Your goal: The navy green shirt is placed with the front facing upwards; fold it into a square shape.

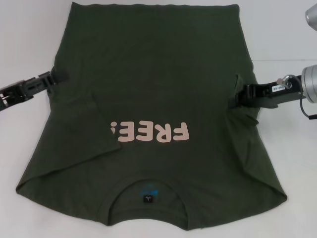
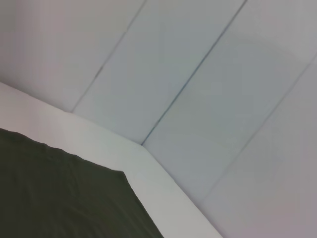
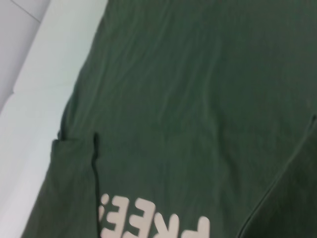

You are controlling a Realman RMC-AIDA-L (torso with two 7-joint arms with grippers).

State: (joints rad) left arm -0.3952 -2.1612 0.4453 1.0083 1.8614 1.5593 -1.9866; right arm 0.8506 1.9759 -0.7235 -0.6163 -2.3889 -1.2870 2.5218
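The navy green shirt lies flat on the white table, front up. Its collar and label are nearest me and the hem is at the far side. The pale "FREE!" lettering reads upside down across the chest. My left gripper meets the shirt's left side edge at mid-body. My right gripper is at the right side edge, where the cloth puckers up a little. The left wrist view shows a corner of the shirt. The right wrist view shows the shirt with its lettering.
White tabletop shows on both sides of the shirt and past the hem. Grey wall panels rise behind the table's far edge. Both sleeves lie folded inward over the shirt's body. A silver arm part hangs at the upper right.
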